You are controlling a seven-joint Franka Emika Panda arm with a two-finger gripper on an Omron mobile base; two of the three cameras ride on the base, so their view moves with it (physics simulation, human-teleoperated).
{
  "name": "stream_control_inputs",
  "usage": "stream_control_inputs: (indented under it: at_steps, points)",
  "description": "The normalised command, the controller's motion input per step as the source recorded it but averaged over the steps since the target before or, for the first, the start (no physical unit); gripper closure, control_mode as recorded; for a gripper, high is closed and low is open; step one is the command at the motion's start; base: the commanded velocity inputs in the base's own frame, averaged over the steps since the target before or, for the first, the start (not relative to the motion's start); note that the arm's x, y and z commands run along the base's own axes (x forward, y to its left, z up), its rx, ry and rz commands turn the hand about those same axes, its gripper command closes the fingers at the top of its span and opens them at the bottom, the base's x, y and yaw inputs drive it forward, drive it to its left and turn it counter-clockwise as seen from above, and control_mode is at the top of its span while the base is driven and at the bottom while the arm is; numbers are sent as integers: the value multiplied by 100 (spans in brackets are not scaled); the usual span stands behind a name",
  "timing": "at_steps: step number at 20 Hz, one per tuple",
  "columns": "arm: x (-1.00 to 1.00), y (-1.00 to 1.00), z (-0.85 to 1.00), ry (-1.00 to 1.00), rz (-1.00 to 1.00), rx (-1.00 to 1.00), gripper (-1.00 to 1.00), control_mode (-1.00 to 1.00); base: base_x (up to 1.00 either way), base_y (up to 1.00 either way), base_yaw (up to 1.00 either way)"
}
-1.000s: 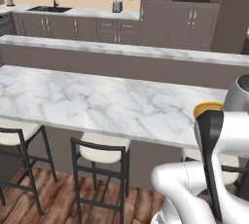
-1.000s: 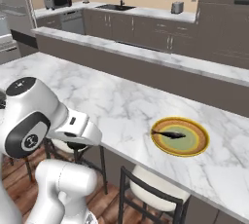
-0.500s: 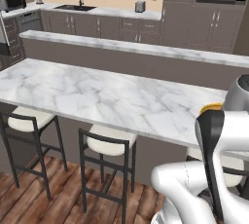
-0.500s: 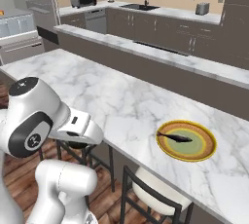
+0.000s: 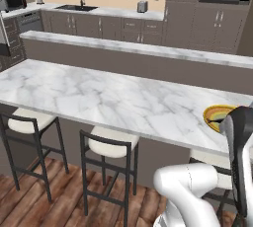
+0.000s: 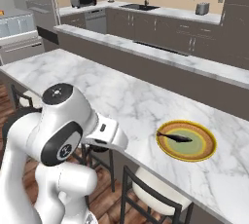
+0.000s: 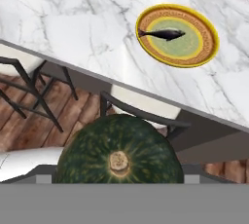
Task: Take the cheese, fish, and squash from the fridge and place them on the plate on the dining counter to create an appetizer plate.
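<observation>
Claw [image 7: 119,179] closed around squash [image 7: 119,151], at 6 o'clock in hand view, fingers showing on either side of it. Largest first: counter [image 6: 121,91], white marble, bearing plate [image 6: 204,153] at 3 o'clock in right base view. On plate, fish [image 7: 162,34] alone, lying across centre. Judged: fish done, squash in transit, cheese left to fetch.

Dining counter [image 6: 97,89] top is bare marble across left and middle, w/ open air above. Plate [image 6: 204,152] sits about midway between front and back edges; fish [image 6: 174,137] covers its left part, rest free. Stools [image 5: 111,152] crowd space under the edge.
</observation>
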Motion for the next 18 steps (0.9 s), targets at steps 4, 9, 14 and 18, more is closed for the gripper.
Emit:
stream_control_inputs:
  at_steps: [4,9,14,18]
  points:
    - [6,-95,-7,-11,0,16,100,-100,0,0,0]
    - [40,-92,-4,5,2,18,100,-100,0,0,0]
    - [87,-92,-28,10,10,11,100,-100,0,0,0]
    - [100,-88,-50,12,11,6,100,-100,0,0,0]
